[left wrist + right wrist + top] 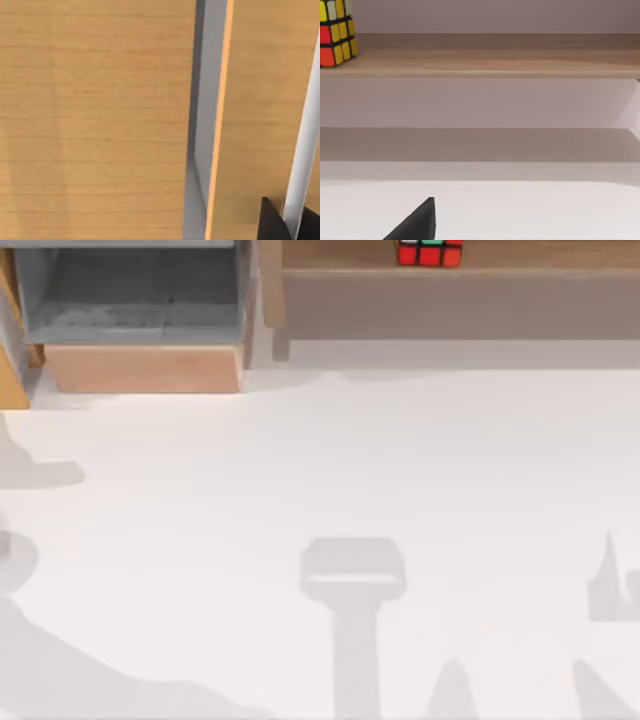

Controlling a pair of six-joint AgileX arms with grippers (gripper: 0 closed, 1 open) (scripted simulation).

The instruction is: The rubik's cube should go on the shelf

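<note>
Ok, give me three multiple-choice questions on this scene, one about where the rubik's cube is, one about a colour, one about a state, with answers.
1. Where is the rubik's cube?
A. on the shelf
B. on the white table
C. in the grey-lined box

2. In the right wrist view, the cube's side face is mostly what colour?
A. blue
B. yellow
C. white

3. How does the cube stand?
A. clamped by a gripper
B. resting free on the ledge
C. hanging off the edge

Answers: 1 A, the top view shows it on the wooden ledge. 2 B, yellow stickers dominate. 3 B, nothing touches it and it sits flat.
</note>
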